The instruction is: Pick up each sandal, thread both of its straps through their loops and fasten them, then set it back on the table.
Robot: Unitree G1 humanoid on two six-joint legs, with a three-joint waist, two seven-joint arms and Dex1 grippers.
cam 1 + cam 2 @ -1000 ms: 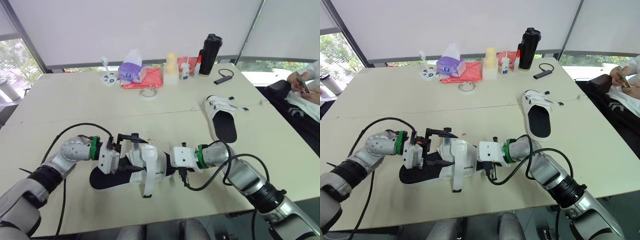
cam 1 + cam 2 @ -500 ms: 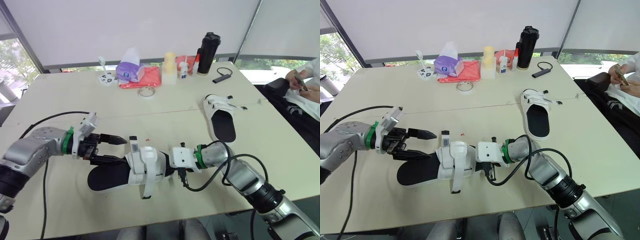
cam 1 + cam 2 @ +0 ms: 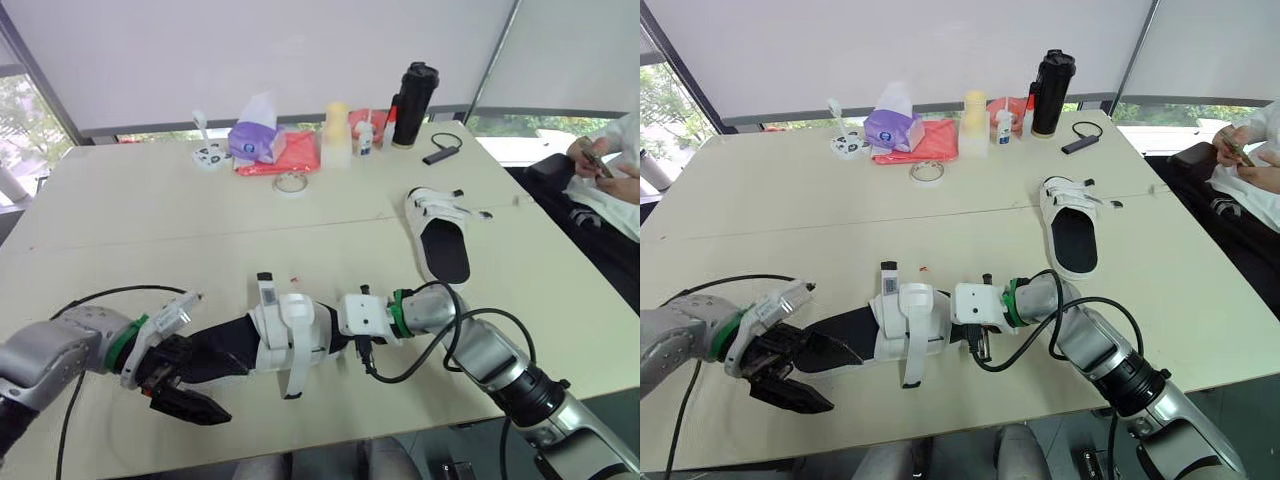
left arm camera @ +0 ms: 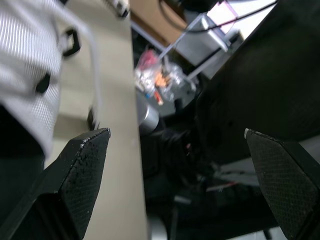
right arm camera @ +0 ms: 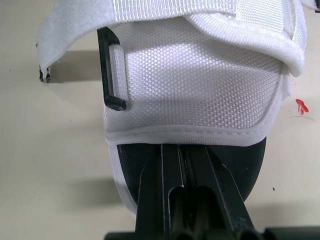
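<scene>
A white-strapped sandal with a black sole [image 3: 285,335] lies across the near part of the table [image 3: 120,240], heel to the left. My right gripper [image 5: 187,165] is shut on the sole edge at its toe end, just under the white mesh upper [image 5: 200,85]. A black loop [image 5: 112,70] sits on the upper's side, and one loose strap [image 3: 292,375] hangs toward the front edge. My left gripper [image 3: 205,390] is open by the heel, near the table's front edge, holding nothing. The second sandal [image 3: 440,235] lies at the right.
Along the back stand a tissue pack [image 3: 258,140], a red cloth [image 3: 300,150], a tape roll [image 3: 291,183], small bottles [image 3: 336,130] and a black flask [image 3: 410,92]. A black dongle [image 3: 440,155] lies near them. A person [image 3: 610,170] sits at the far right.
My left gripper has drawn back from the sandal's straps and swung down toward the front left edge, still open. The right gripper keeps its hold on the toe end.
</scene>
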